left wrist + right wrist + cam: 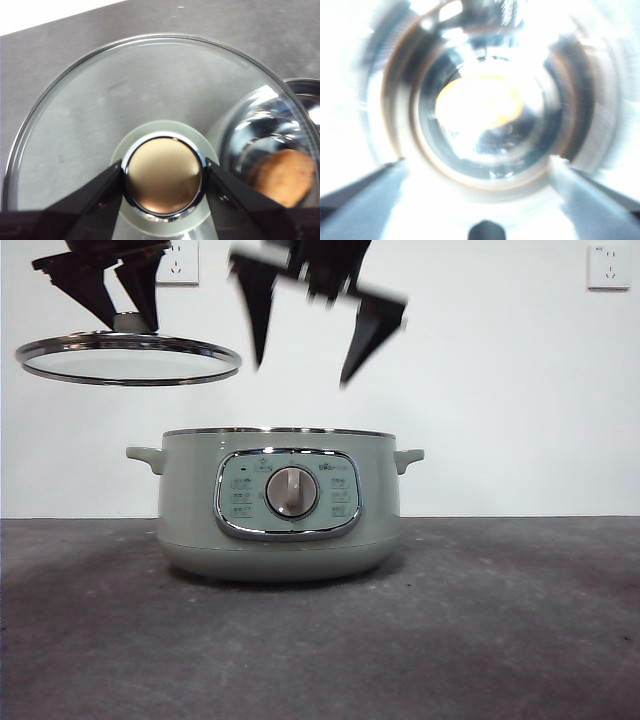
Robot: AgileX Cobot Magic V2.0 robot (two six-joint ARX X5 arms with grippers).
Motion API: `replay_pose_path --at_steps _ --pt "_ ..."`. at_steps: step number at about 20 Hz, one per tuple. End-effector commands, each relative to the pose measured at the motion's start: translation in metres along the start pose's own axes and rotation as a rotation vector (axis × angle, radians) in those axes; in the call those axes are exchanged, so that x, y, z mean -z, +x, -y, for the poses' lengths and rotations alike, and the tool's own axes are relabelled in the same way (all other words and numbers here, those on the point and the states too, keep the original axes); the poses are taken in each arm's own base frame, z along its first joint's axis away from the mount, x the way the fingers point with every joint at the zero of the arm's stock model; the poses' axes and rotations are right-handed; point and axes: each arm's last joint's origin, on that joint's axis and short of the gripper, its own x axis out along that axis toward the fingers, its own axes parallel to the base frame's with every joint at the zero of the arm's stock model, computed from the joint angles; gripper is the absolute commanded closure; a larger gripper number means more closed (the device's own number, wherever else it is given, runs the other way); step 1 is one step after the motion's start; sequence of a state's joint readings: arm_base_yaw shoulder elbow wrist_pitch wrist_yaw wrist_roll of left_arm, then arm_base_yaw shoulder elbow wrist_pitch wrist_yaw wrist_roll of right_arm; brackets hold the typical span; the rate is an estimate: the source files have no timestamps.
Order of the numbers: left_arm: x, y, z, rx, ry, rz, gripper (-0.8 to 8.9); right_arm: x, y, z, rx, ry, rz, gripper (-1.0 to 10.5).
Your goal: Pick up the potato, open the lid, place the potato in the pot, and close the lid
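The pale green pot (280, 505) stands uncovered in the middle of the table. The potato (284, 177) lies inside its shiny bowl, seen through the glass, and also shows as an orange blur (479, 104) in the right wrist view. My left gripper (125, 312) is shut on the knob (164, 176) of the glass lid (128, 358), holding it level in the air to the left of the pot and above it. My right gripper (305, 358) hangs open and motion-blurred over the pot's mouth, holding nothing.
Dark grey tabletop (500, 620) runs around the pot. A white wall with two sockets (608, 266) stands behind.
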State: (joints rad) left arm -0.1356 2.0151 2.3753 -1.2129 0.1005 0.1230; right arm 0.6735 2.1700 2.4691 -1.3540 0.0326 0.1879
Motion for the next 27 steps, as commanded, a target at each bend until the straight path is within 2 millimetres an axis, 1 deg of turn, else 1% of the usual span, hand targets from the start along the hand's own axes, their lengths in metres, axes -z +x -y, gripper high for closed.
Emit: replay_pose_path --at_steps 1,4,5,8,10,12,16,19,22,27 --pt "-0.006 -0.010 0.018 0.034 0.039 0.055 8.22 0.007 -0.043 -0.003 0.029 -0.054 0.071 9.5" --pt "-0.007 -0.008 0.052 0.093 0.082 0.038 8.22 0.026 -0.116 -0.012 -0.017 -0.095 0.214 9.5" --pt "-0.006 -0.007 0.064 0.113 0.099 0.028 8.22 0.035 -0.134 -0.017 -0.037 -0.113 0.244 9.5" --pt "-0.005 -0.004 0.089 0.150 0.124 0.016 8.22 0.062 -0.164 -0.028 -0.080 -0.165 0.263 9.5" --pt "-0.003 -0.002 0.105 0.174 0.144 0.004 8.22 0.084 -0.174 -0.033 -0.101 -0.202 0.240 9.5" --pt "0.000 0.001 0.119 0.195 0.152 -0.020 8.22 0.107 -0.179 -0.032 -0.111 -0.230 0.206 9.5" --pt "0.006 0.002 0.139 0.139 0.190 -0.062 8.22 0.148 -0.180 -0.017 -0.097 -0.240 0.140 9.5" --pt "0.007 0.002 0.145 0.131 0.194 -0.066 8.22 0.173 -0.180 -0.006 -0.090 -0.243 0.114 9.5" --pt "0.010 0.011 0.150 0.143 0.194 -0.098 8.22 0.197 -0.182 0.003 -0.089 -0.224 0.103 9.5" --pt "0.013 0.034 0.155 0.140 0.182 -0.146 8.22 0.222 -0.187 0.015 -0.094 -0.190 0.113 9.5"
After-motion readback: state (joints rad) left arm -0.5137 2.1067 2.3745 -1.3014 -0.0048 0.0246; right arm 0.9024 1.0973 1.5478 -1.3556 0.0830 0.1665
